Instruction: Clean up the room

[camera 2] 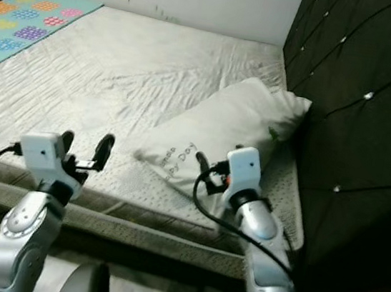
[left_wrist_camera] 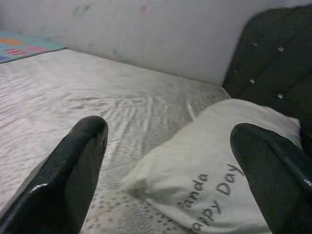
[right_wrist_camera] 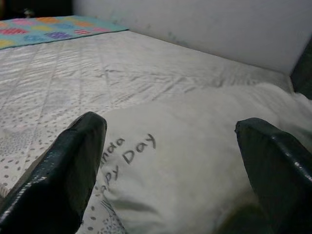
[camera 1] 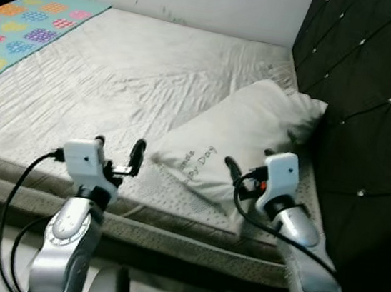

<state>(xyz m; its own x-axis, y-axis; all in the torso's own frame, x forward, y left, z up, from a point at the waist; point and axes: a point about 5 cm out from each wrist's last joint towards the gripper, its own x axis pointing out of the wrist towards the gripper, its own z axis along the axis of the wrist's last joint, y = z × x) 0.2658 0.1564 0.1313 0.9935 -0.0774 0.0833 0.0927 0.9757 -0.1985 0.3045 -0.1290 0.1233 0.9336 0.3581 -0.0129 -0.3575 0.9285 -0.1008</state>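
1. A Unitree G1 stands at the near edge of a bed [camera 1: 154, 76], both silver arms raised over the grey mattress, a white pillow [camera 1: 236, 140] lying askew against the dark tufted headboard [camera 1: 363, 103].

2. The pillow, printed with words ending "Day", sits on the robot's right half of the mattress, one corner pointing toward the near edge and its far end touching the headboard.

3. The left gripper [camera 1: 117, 151] hovers above the mattress edge just beside the pillow's near corner, its two black fingers spread apart and holding nothing.

4. The right gripper [right_wrist_camera: 170, 170] hangs over the pillow's near side, fingers likewise wide apart, with the pillow lying between them in its wrist view.

5. A patterned blanket [camera 1: 24, 26] with coloured squares covers the far left corner of the bed, well apart from both arms.

6. Judged from here, the likely job is straightening the pillow; the risk is that thin fingers pinch only loose fabric, so the soft pillow sags, slips free or drags the wrinkled sheet along with it.

7. A one-sided pull could also swing the pillow off the near edge.
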